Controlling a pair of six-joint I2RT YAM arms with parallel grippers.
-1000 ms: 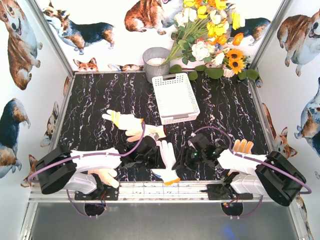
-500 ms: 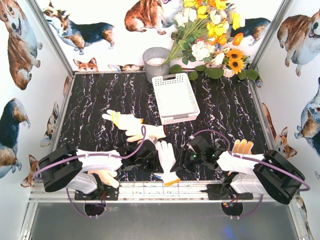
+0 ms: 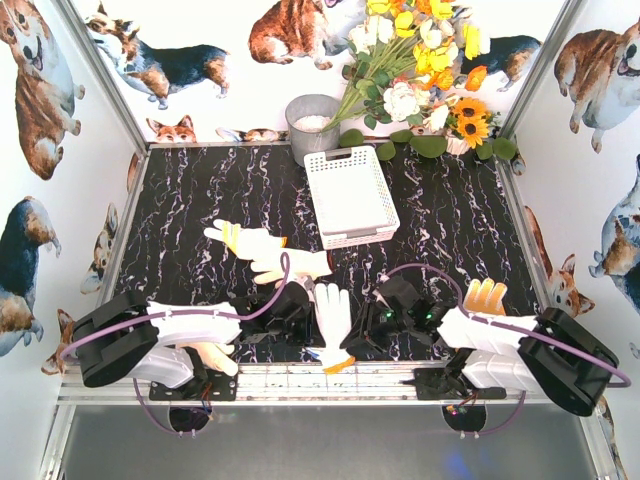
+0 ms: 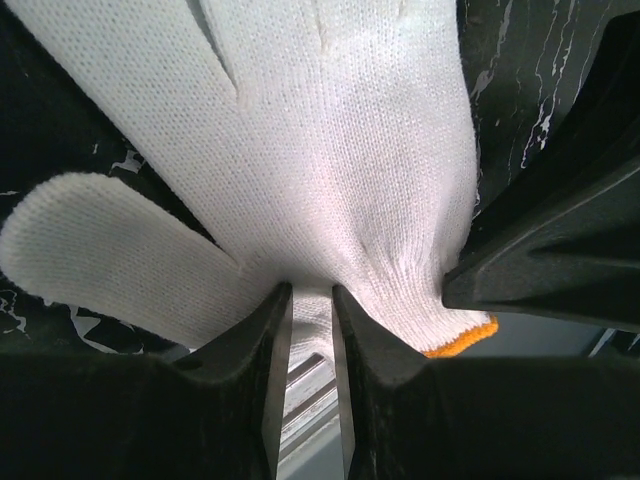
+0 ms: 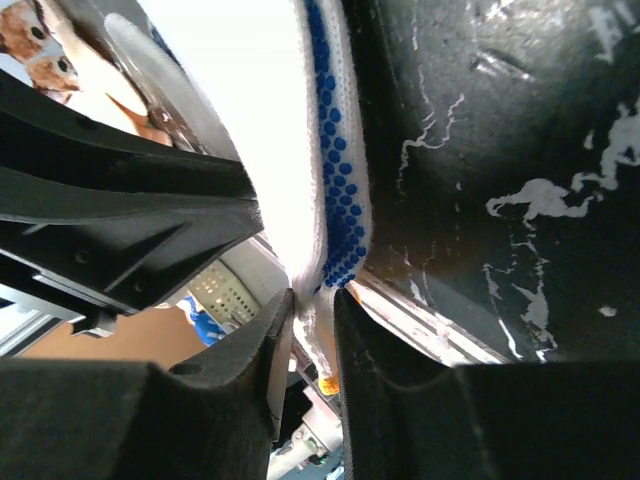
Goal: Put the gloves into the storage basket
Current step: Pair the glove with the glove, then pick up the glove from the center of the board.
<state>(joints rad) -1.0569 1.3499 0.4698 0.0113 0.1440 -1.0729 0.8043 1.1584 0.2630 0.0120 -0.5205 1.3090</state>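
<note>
A white knit glove (image 3: 333, 312) with an orange cuff lies at the near table edge between my two grippers. My left gripper (image 3: 306, 312) is shut on its left edge; the left wrist view shows the glove (image 4: 330, 150) pinched between the jaws (image 4: 310, 292) near the thumb. My right gripper (image 3: 354, 338) is shut on its right edge near the cuff; the right wrist view shows the glove's blue dotted face (image 5: 337, 150) above the jaws (image 5: 313, 297). The white storage basket (image 3: 350, 195) stands at the back centre. Two more gloves (image 3: 262, 250) lie left of centre.
A cream glove (image 3: 212, 355) lies under my left arm. A yellow-orange glove (image 3: 486, 295) lies by my right arm. A grey metal bucket (image 3: 311, 122) and a bunch of flowers (image 3: 420, 70) stand behind the basket. Walls close in both sides.
My right gripper has closed on the glove's cuff end. The glove has shifted slightly left. My left arm has barely moved.
</note>
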